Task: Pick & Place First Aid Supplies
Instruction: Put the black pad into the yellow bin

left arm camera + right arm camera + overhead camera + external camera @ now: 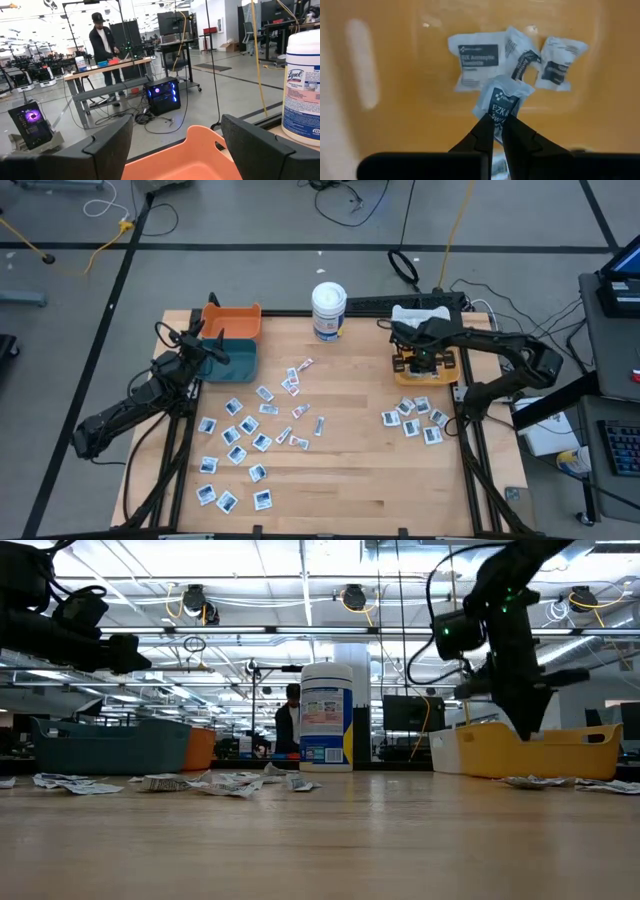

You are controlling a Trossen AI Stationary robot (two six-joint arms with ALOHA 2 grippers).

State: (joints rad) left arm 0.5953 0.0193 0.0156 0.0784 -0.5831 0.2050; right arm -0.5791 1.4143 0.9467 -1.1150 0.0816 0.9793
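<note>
The right pincer (498,131) hangs over the yellow bin (425,368), clamped on a white-and-blue packet (501,102); four more packets (476,59) lie on the bin's floor (labels up). The left pincer (177,145), fingers apart, hovers over the teal bin beside the orange bin. Other packets (245,438) litter the desk (350,440).

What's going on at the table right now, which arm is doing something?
The right tool hangs over the yellow bin, shut on a white-and-blue sachet, with four more packets already lying on the bin floor below it. The left tool waits open above the teal bin at the table's far left. Many packets are still scattered on the wooden table, and a smaller cluster lies just in front of the yellow bin.
</note>
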